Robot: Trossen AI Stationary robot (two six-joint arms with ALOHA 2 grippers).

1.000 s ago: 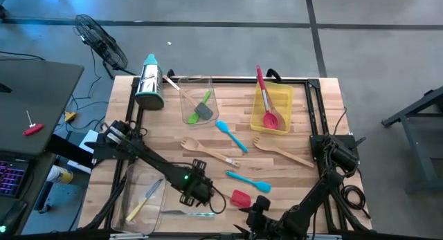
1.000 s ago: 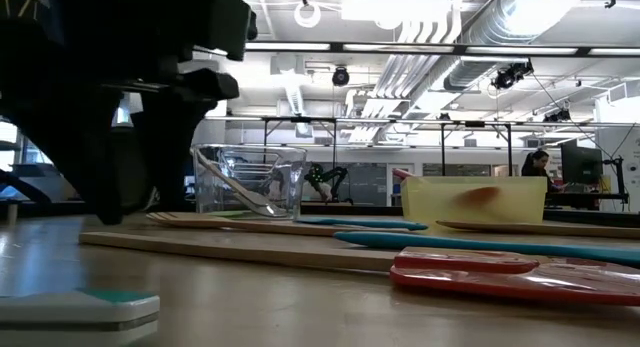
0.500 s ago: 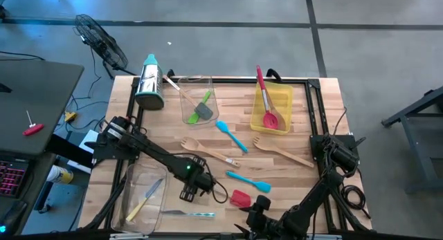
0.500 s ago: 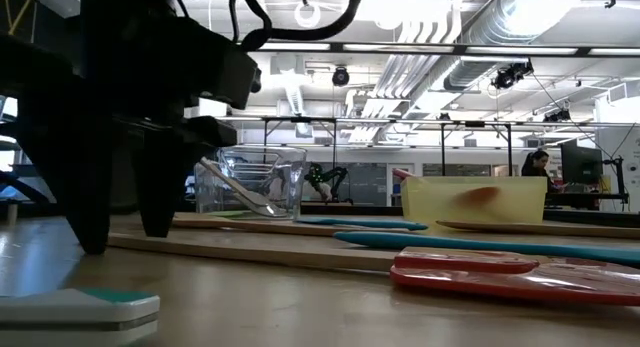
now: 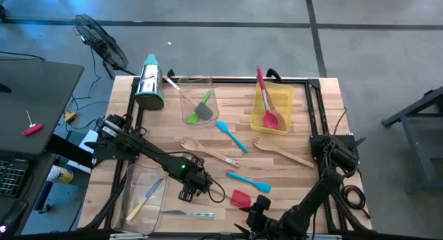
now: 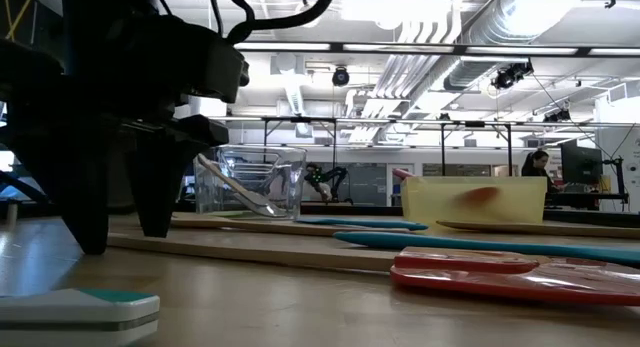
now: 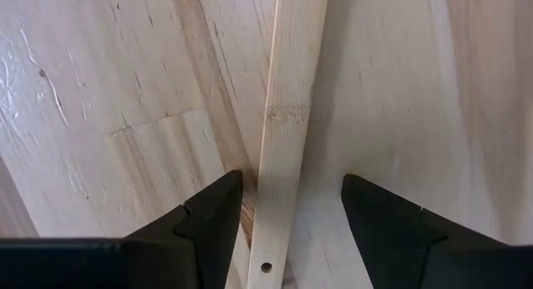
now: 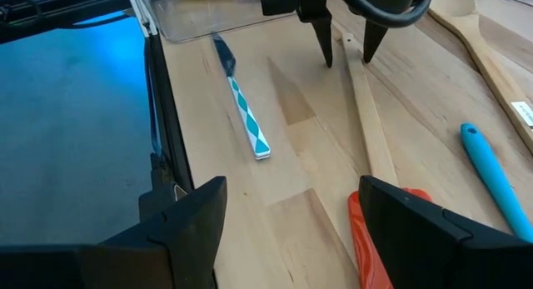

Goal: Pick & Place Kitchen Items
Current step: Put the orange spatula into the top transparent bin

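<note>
1. The left gripper (image 5: 190, 194) is low over the wooden desk (image 5: 304, 136), near the front edge.
2. Its jaws are open, one on each side of the pale wooden handle of a red spatula (image 7: 281, 156). They are not squeezing it.
3. A knife with a teal and white handle (image 8: 246, 117) lies flat on the desk just beside that gripper.
4. The right gripper (image 8: 283, 231) waits at the front edge with its jaws open and nothing in them.
5. That red spatula (image 5: 241, 198) and a blue spatula (image 5: 248, 180) lie near it.
6. A wooden fork (image 5: 280, 151) and a wooden spoon (image 5: 205, 152) lie in the middle of the desk.
7. A red spatula (image 5: 264, 102) sits in the yellow bin (image 5: 284, 95).
8. A green spatula (image 5: 197, 110) sits in a clear bin (image 5: 187, 81) at the back.
9. A yellow knife (image 5: 143, 200) lies in the clear bin (image 5: 135, 174) at the front left.
</note>
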